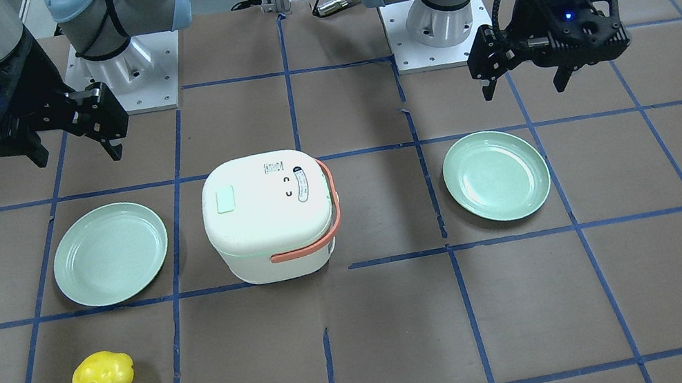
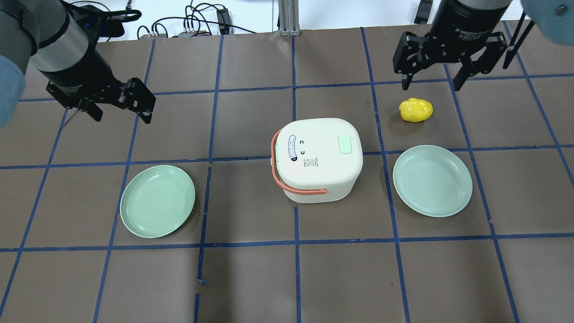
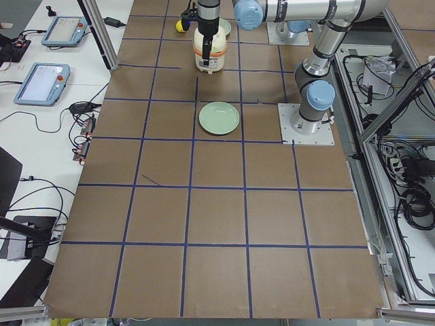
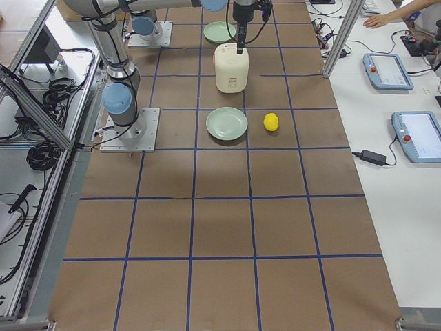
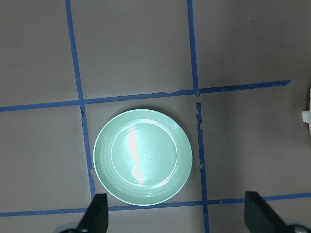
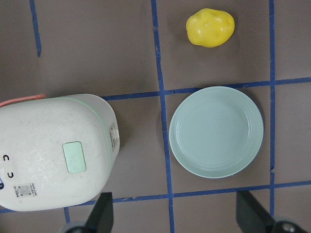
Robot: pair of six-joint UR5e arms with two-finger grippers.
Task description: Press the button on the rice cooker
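Observation:
The white rice cooker with an orange handle stands mid-table, its lid shut. Its pale green button sits on the lid's top, on the side toward my right arm. It also shows in the front view and the right wrist view. My right gripper is open and empty, raised above the table beyond the cooker's right side. My left gripper is open and empty, raised far to the cooker's left. Neither touches the cooker.
A green plate lies right of the cooker and another green plate lies to its left. A yellow lumpy object lies beyond the right plate. Operators' tablets lie on the side benches.

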